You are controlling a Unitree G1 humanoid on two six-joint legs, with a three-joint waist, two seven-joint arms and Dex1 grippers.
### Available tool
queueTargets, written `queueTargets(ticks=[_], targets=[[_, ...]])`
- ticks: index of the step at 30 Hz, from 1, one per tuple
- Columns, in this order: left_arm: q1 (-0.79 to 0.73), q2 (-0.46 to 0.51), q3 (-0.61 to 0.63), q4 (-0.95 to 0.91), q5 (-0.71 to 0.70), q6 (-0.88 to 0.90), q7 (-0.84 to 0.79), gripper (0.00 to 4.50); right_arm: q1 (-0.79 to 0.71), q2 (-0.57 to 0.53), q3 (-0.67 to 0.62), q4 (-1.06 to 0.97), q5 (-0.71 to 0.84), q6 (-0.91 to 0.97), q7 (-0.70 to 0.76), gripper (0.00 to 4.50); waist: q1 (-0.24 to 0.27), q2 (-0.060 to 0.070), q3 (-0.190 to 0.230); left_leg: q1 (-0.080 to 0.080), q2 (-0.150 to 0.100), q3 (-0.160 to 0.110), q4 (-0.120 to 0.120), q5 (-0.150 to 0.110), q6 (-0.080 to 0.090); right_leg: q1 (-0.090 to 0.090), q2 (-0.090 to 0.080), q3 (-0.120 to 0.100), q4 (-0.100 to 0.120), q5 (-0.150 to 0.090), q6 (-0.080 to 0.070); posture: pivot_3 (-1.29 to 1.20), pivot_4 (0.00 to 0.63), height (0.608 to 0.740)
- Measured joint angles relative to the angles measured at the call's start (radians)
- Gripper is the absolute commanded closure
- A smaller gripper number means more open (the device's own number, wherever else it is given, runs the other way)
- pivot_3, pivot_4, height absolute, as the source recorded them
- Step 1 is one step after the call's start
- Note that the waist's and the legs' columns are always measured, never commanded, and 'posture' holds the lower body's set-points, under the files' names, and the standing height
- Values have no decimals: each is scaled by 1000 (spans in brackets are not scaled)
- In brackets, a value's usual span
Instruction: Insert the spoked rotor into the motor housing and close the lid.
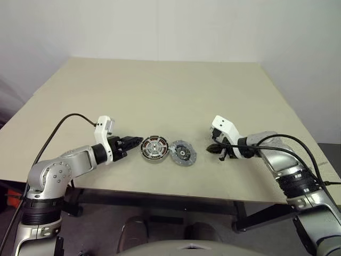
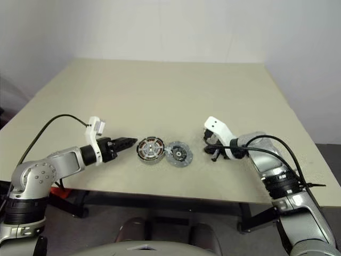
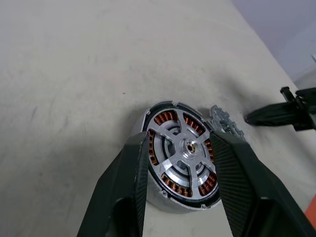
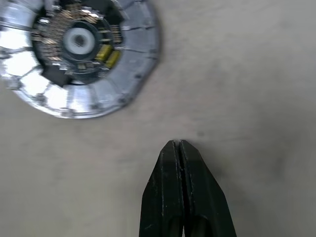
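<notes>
The motor housing (image 1: 154, 149) lies flat near the table's front edge, copper windings (image 3: 165, 118) showing in a ring. The spoked rotor (image 3: 190, 146) sits inside it, silver spokes over the windings. My left gripper (image 1: 137, 142) is open at the housing's left edge, and in the left wrist view its fingers (image 3: 133, 168) straddle the housing's near part. The lid (image 1: 183, 153), a grey disc with dark electronics at its centre (image 4: 74, 49), lies on the table just right of the housing. My right gripper (image 1: 212, 150) is shut and empty, a little to the right of the lid.
The beige table (image 1: 160, 90) stretches bare behind the parts. Black cables (image 1: 58, 128) trail from both wrists. The table's front edge runs just below the housing and lid.
</notes>
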Motion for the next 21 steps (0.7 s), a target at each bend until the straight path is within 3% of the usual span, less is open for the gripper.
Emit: queueTargets(ticks=[7,21], targets=[[23,-6,1,0,2,2,1,2454,-4,25,-61,-28,176,298,4,4470,2,0,0,0,-1,0,0,0,0,0,0,0,0,-1,1,0,0,740],[21,-8,2,0,5,3,15,2454,-36,83,-58,31,208,297,-85,4470,-1,0,0,1,0,0,0,1,-1,0,0,0,0,-2,4,0,0,740]])
